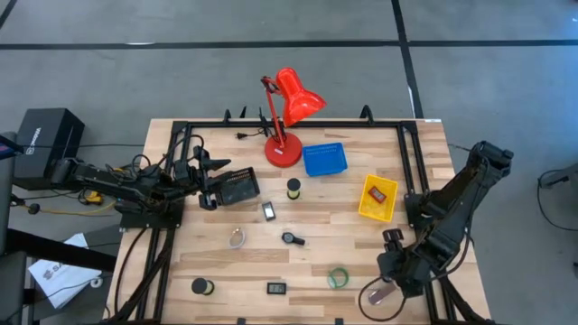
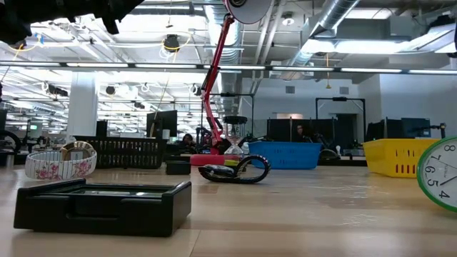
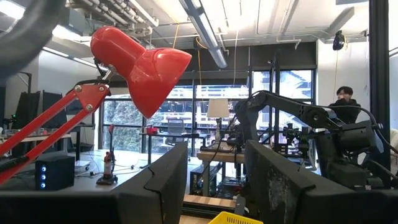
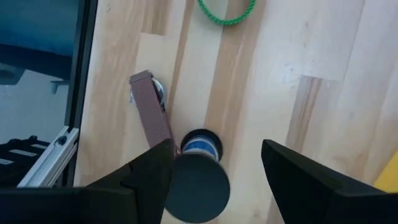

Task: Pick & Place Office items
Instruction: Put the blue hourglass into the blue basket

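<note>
Office items lie scattered on the wooden table: a watch with a green band, a watch with a pale floral band, a black watch (image 1: pixel 200 286), small black oblongs (image 1: pixel 276 289) and a black cylinder (image 1: pixel 293 188). My right gripper (image 1: pixel 386 287) hangs over the near right corner, pointing steeply down, open. Between its fingers stands a dark round-topped piece (image 4: pixel 198 183) with a blue-and-white end (image 4: pixel 200 146). A maroon strap-like oblong (image 4: pixel 151 115) lies beside it. My left gripper (image 1: pixel 213 183) is open at the left edge of the black tray (image 1: pixel 238 188), tilted upward, with nothing between its fingers (image 3: pixel 163 180). My right gripper comes from above with the dark round-topped piece (image 4: pixel 186 180) standing close against one finger (image 4: pixel 146 177) and well apart from the other. Whether that finger touches it I cannot tell.
A tall red desk lamp (image 1: pixel 287 104) stands at the far middle. Beside it is a blue tray (image 1: pixel 324 159), and a yellow tray (image 1: pixel 377 200) with a red piece is at the right. A green-rimmed watch face (image 2: pixel 439 175) shows at the right edge of the low view. Black rails frame the table's sides.
</note>
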Motion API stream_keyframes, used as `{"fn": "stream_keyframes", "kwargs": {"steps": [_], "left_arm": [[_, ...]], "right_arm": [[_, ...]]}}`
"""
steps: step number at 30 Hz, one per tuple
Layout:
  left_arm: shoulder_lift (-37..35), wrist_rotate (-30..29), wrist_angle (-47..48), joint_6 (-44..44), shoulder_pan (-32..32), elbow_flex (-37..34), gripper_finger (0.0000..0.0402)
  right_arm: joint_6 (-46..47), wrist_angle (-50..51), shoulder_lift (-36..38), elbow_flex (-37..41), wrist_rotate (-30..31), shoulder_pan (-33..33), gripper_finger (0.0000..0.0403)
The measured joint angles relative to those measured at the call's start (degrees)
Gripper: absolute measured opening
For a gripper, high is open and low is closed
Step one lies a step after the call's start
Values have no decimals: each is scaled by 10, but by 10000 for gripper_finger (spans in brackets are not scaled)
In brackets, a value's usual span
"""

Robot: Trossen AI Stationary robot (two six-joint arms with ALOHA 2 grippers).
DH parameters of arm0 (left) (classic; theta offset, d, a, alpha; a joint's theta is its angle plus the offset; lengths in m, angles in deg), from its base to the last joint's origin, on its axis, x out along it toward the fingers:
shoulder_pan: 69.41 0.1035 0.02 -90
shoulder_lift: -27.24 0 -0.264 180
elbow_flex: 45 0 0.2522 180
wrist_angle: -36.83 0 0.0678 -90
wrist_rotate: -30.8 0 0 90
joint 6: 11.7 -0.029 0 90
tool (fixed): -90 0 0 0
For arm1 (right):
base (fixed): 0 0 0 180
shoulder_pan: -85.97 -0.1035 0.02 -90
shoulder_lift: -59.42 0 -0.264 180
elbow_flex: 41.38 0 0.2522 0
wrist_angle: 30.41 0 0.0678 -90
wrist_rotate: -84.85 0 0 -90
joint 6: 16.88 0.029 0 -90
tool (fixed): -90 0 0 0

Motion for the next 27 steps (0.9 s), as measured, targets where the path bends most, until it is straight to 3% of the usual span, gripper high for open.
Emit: {"fn": "stream_keyframes", "kwargs": {"steps": [12, 18, 27], "left_arm": [[0, 0, 0, 0, 0, 0, 156], [0, 0, 2, 29, 0, 0, 156], [22, 29, 129, 103, -21, 0, 156]], "right_arm": [[-8, -4, 0, 0, -13, 28, 234], [95, -14, 0, 0, -30, 33, 234], [123, -23, 0, 0, -65, 66, 234]]}}
